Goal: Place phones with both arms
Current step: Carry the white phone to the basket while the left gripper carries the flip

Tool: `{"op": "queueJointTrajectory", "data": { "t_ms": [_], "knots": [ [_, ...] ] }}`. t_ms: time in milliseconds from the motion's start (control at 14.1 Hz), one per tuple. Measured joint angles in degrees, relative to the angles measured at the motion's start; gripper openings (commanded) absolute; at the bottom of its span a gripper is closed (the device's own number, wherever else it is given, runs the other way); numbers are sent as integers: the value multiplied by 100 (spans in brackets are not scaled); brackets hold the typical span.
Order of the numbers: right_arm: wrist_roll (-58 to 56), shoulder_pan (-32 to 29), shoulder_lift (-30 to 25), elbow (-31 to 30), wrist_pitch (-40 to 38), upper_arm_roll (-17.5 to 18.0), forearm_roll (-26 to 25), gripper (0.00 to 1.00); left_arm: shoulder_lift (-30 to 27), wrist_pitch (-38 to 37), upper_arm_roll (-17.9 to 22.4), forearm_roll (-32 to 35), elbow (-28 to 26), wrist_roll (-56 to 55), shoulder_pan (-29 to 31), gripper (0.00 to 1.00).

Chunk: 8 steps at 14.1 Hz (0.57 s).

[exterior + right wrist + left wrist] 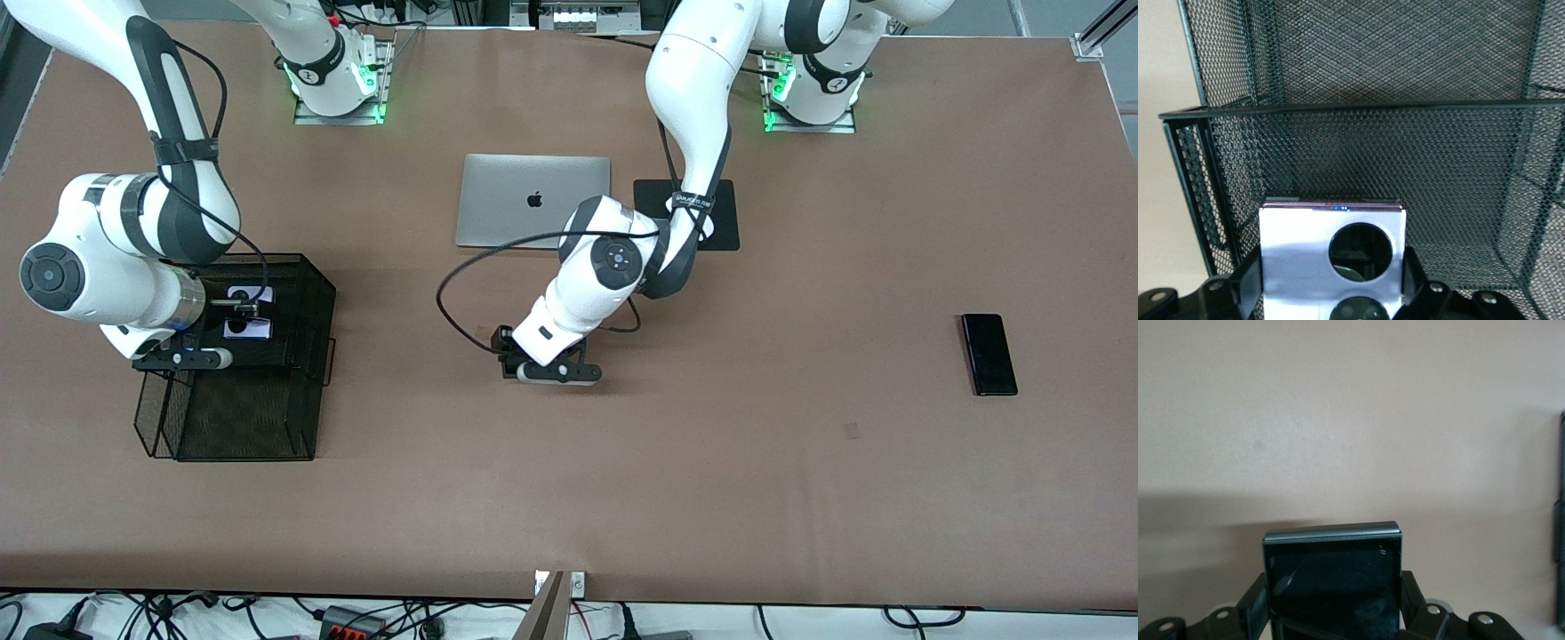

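Note:
My right gripper (242, 310) is over the black mesh basket (302, 391) at the right arm's end of the table, shut on the pale-lilac flip phone (247, 330). In the right wrist view the lilac phone (1298, 257) with its round black lenses sits between the fingers (1248, 280), facing the basket's mesh wall (1405, 147). My left gripper (507, 348) is low over the middle of the table, shut on the small black flip phone (1333, 580), pinched by its side edges. The long black slab phone (989, 353) lies flat toward the left arm's end.
A closed silver laptop (533, 200) lies near the arms' bases, with a black mat (725, 218) beside it, partly covered by the left arm. A black cable (453, 284) loops from the left wrist over the table.

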Motion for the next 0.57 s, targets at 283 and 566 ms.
{"op": "queueJointTrajectory", "data": {
  "t_ms": [283, 566],
  "knots": [
    [2, 28, 63, 9, 20, 4, 6, 27, 182, -99, 79, 81, 20, 174, -131, 30],
    [12, 27, 104, 66, 74, 3, 6, 100, 469, -91, 238, 81, 162, 78, -377, 33]
  ]
}}
